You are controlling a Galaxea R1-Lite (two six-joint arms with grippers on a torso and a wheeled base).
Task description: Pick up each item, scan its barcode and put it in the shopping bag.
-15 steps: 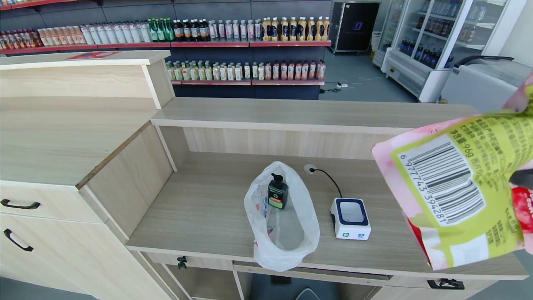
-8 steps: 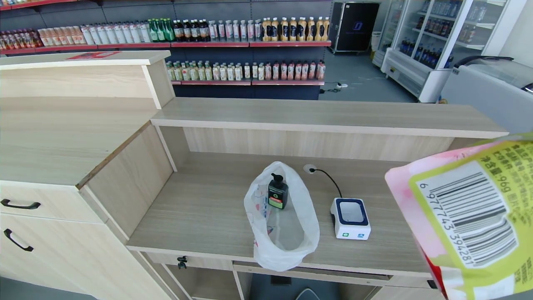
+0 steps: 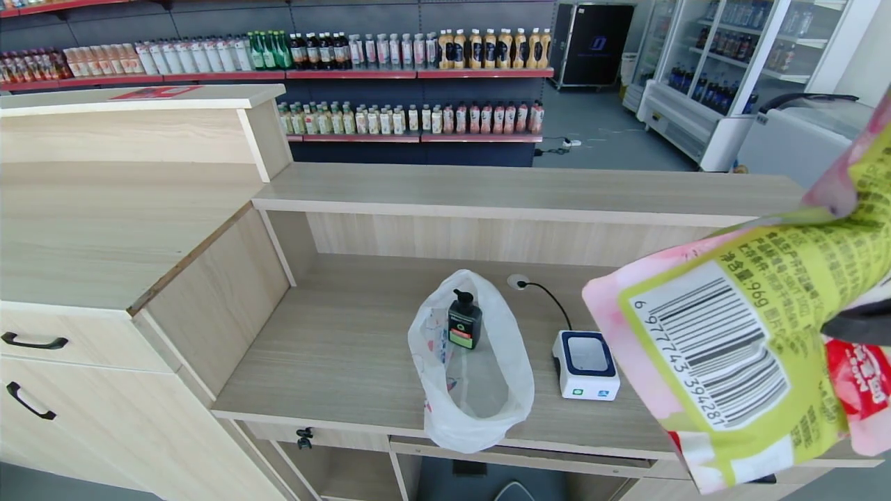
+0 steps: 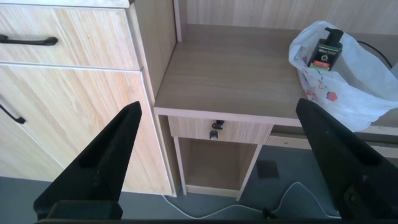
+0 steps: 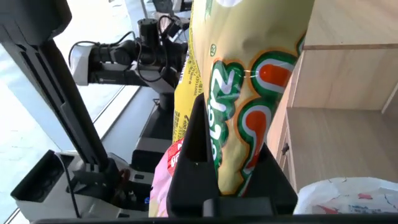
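A pink and green snack bag (image 3: 738,355) hangs in the air to the right of the counter, above its front right corner, with its barcode facing me. My right gripper (image 5: 227,155) is shut on it, and one dark finger (image 3: 860,321) crosses the bag's right side. The white barcode scanner (image 3: 586,363) sits on the counter just left of the bag. The white shopping bag (image 3: 477,376) lies open in the middle of the counter with a black pump bottle (image 3: 464,321) inside. My left gripper (image 4: 219,107) is open and holds nothing, high in front of the counter's left end.
A black cable (image 3: 550,299) runs from the scanner to a hole in the counter (image 3: 334,348). A raised ledge (image 3: 529,191) borders the far side. A taller cabinet with drawers (image 3: 42,348) stands at the left. Bottle shelves (image 3: 411,69) and fridges (image 3: 724,62) fill the room behind.
The snack bag dipped to the lower right half a second ago, then rose and moved left, closer to the scanner. The shopping bag, bottle and scanner stayed put.
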